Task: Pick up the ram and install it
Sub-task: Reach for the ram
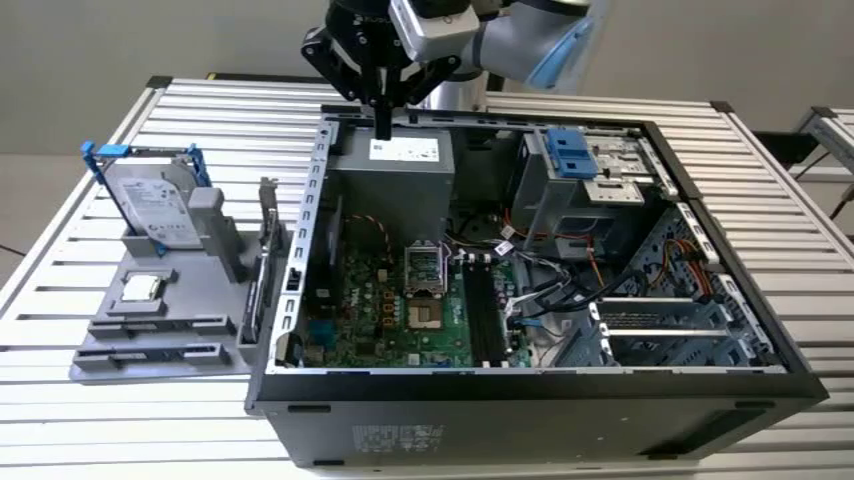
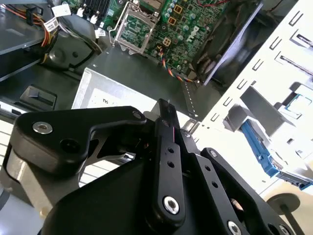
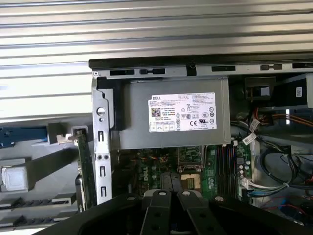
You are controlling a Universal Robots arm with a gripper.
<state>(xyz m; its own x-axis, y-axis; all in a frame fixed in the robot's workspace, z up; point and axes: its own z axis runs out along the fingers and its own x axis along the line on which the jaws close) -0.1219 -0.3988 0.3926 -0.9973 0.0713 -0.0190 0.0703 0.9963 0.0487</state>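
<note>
A white slatted metal table (image 1: 200, 110) is shown bearing a black, open-sided computer case (image 1: 534, 395). Pale floor is seen beyond it, and a second slatted table (image 1: 834, 135) is cut off at the exterior view's right edge.

The black two-fingered gripper (image 1: 383, 130) is held above the grey metal power supply box (image 1: 394, 185) at the case's far wall. Its fingers are pressed together and nothing is grasped.

A white printed label (image 3: 182, 111) is carried on the power supply. Another is carried on the silver hard drive in a blue frame (image 1: 154, 205), which stands upright in a grey plastic fixture (image 1: 100, 365) at the exterior view's left of the case.

The ram (image 1: 156, 323), seen as a slim dark strip, appears seated in a long slot of that fixture, well apart from the gripper. Its chips cannot be resolved, and a similar dark strip (image 1: 147, 351) lies just in front.

The green motherboard (image 1: 387, 310) is partly hidden by cables (image 1: 561, 290). The arm (image 1: 534, 40) is cut off above the gripper, and in the first wrist view the fingers (image 3: 157, 215) are cut off by the frame edge.
</note>
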